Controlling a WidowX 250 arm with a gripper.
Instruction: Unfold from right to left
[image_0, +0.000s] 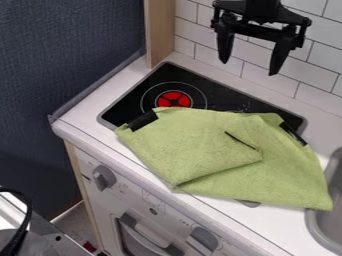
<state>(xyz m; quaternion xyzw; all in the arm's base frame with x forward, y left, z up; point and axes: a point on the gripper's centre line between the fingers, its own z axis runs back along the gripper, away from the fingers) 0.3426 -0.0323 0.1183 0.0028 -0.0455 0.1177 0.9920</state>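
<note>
The open gripper (251, 62) hangs at the top right of the view, in front of the white wall tiles and above the back of the stove. Its two fingers stand wide apart with nothing between them. Below it a green cloth (200, 145) lies across the black stove top (150, 90) and the white counter, apart from the gripper. One layer is folded over on the left, with its corner resting near the cloth's middle. Black patches show at the cloth's upper left and upper right edges. The cloth's lower right corner reaches the sink's rim.
A grey sink (320, 227) is set into the counter at the right edge. The tiled wall (310, 65) and a wooden post (159, 32) stand behind. Knobs (103, 177) and an oven door lie below the counter's front edge.
</note>
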